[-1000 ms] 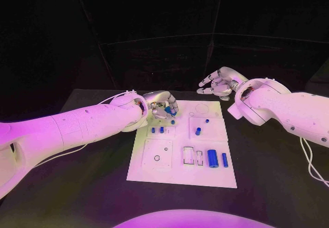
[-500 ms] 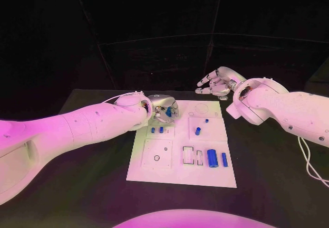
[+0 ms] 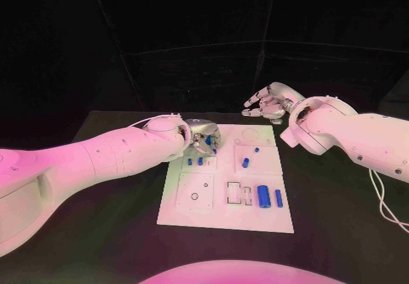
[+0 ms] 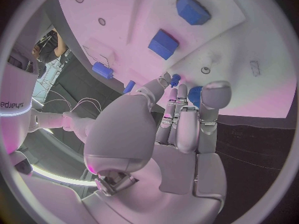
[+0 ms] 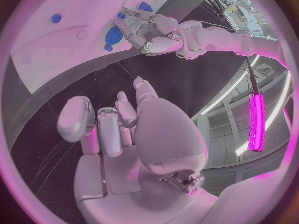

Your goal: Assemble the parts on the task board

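1. Blue part sat not yet pinched by the left hand on the task board's far left corner; a loose pinch could drop it.
2. Right hand hovered empty, fingers apart, beyond the far edge.

White task board on black tabletop, bearing small blue parts and black-outlined rectangles and circles; both arms white, left hand and right hand silver.

White task board flat on the black table, small blue parts scattered across it
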{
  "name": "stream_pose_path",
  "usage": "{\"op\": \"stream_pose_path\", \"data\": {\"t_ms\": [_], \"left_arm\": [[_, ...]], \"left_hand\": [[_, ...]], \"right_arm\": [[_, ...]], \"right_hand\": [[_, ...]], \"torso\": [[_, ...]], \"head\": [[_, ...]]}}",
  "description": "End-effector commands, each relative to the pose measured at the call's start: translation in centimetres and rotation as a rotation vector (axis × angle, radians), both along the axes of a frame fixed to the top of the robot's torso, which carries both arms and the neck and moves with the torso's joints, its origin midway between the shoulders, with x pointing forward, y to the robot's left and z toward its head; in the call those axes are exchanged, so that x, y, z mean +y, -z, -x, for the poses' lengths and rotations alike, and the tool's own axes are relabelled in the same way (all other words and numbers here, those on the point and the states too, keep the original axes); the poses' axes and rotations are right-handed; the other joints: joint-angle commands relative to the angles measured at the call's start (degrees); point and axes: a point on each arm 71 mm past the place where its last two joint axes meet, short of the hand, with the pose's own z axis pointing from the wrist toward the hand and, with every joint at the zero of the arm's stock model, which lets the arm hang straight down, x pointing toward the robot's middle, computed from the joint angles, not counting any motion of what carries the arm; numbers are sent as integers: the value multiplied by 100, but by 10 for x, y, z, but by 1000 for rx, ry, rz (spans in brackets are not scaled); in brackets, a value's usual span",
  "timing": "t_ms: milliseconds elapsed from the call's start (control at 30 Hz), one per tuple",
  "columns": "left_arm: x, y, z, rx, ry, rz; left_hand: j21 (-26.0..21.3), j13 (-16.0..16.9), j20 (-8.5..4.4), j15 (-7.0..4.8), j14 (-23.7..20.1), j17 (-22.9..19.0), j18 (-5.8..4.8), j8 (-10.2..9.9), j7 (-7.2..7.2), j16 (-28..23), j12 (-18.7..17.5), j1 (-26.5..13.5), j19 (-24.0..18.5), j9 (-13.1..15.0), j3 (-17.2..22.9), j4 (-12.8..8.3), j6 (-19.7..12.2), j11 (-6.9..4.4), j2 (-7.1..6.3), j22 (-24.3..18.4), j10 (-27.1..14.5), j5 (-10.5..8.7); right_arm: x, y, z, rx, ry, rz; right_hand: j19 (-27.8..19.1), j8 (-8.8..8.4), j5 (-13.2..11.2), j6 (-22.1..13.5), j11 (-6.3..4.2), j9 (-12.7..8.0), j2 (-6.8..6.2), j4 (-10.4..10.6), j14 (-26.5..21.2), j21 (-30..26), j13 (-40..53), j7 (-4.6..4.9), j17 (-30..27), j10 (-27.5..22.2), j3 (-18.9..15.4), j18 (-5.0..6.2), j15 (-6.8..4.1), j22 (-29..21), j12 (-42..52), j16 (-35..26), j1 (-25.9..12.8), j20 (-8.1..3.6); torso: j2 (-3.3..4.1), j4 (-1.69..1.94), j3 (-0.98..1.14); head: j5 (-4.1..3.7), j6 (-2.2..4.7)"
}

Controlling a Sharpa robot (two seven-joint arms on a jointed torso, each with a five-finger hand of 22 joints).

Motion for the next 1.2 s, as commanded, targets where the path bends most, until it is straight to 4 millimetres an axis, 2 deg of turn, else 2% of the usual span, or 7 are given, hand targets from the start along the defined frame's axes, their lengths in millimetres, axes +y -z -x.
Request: {"op": "stream_pose_path", "data": {"t_ms": [33,433,633,867,1200], "left_arm": [[1,1,-1,6,-8,-33],[-1,4,-1,34,10,-48],[-3,5,0,46,19,-53],[-3,5,0,46,18,-54],[-4,5,0,47,20,-54]], "left_hand": [[38,-12,1,-45,123,-10,-61,-39,-1,37,-46,9,34,-4,33,-39,64,-8,84,18,54,-3],[54,-18,-7,-53,127,-41,-67,-84,-23,32,-124,6,38,4,147,-85,178,-22,168,50,138,-5],[79,-18,-13,-60,127,-52,-72,-97,-37,31,-150,-45,44,4,131,-91,219,-31,135,84,176,-15],[89,-19,-20,-64,126,-75,-75,-176,-29,26,-196,-80,47,-12,123,-114,177,-33,104,101,209,-15],[208,-15,-21,-62,127,-87,-104,-271,-19,27,-237,-108,80,-21,129,-131,119,-30,99,247,244,-16]], "right_arm": [[1,-2,0,-5,-10,-4],[1,-2,0,-4,-12,-4],[1,-2,0,-4,-11,-4],[1,-2,0,-4,-11,-4],[2,-2,0,-5,-15,-4]], "right_hand": [[-38,36,23,-22,-7,-8,29,-1,298,-40,-6,-3,123,-26,-26,114,-28,-5,-37,-16,7,19],[-36,38,28,-26,-6,-8,36,1,299,-38,3,-3,128,-20,-25,113,-28,0,-28,-15,11,19],[-36,38,28,-26,-6,-8,36,1,299,-38,3,-3,128,-20,-25,113,-28,0,-28,-15,11,19],[-38,39,30,-27,-6,-8,39,3,300,-42,2,-3,128,-21,-24,114,-28,-6,-28,-15,13,20],[-34,41,33,-27,-7,-8,43,3,301,-37,11,-3,135,-13,-22,112,-28,5,-19,-11,16,20]], "torso": [[-5,2,0],[-4,2,1],[-3,0,7],[-2,9,2],[-2,1,1]], "head": [[4,-6],[0,-15],[-4,-14],[-8,-20],[-4,-26]]}}
